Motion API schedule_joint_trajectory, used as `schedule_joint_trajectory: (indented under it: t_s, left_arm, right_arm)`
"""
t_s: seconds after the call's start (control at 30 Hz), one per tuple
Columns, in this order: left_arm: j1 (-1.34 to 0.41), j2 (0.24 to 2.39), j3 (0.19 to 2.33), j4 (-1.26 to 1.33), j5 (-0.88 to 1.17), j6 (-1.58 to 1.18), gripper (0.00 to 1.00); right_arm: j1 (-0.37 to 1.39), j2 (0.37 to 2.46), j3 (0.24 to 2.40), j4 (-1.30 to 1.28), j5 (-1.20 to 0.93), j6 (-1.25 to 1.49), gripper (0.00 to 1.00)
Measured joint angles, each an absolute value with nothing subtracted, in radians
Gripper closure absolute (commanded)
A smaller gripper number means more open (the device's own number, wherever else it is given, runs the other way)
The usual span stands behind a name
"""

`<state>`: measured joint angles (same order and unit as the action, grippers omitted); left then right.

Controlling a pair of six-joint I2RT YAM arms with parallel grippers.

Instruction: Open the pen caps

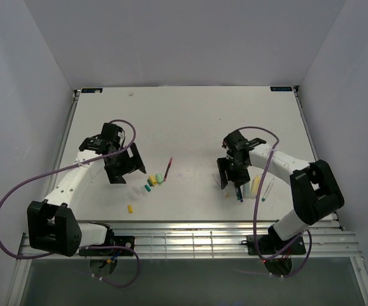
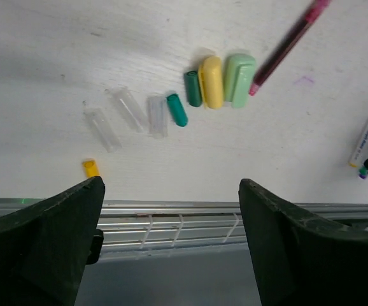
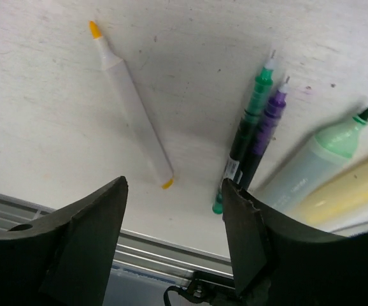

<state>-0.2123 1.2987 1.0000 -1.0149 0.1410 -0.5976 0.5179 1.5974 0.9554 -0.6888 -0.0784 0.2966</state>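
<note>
Loose pen caps lie in a row in the left wrist view: a yellow cap [image 2: 211,81], a light green cap [image 2: 239,79], two teal caps [image 2: 193,88] [image 2: 177,109], three clear caps [image 2: 128,108] and a tiny yellow cap [image 2: 91,168]. A red pen [image 2: 289,44] lies beside them. My left gripper [image 2: 171,191] is open and empty, above and slightly farther back than the caps [image 1: 152,180]. My right gripper [image 3: 174,188] is open and empty over uncapped pens: a white yellow-tipped pen [image 3: 133,108], a teal pen [image 3: 251,121], a purple pen [image 3: 263,131], a pale-green marker [image 3: 314,159] and a yellow marker [image 3: 356,191].
The white table [image 1: 190,121] ends in a metal rail [image 1: 190,239] at the near edge, close below both grippers. Purple cables [image 1: 18,185] loop beside each arm. Walls enclose the table on three sides.
</note>
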Motion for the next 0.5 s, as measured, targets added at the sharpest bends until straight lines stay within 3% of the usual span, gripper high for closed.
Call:
schedule_joint_trajectory:
  t_s: [0.1,0.33,0.5]
  left_arm:
    - [-0.212,1.260,1.015,-0.996,0.177,-0.601,0.02]
    - [-0.212,1.171,1.002,-0.968,0.260,-0.654,0.02]
    - [-0.212,1.084,0.928,-0.944,0.344,-0.721,0.02]
  right_arm:
    - [0.517,1.496,0.973,-0.731,-0.054,0.296,0.10]
    - [0.517,1.193,0.998,-0.822,-0.033,0.312,0.10]
    - [0.517,0.984,0.889,-0.860,-0.088,0.360,0.10]
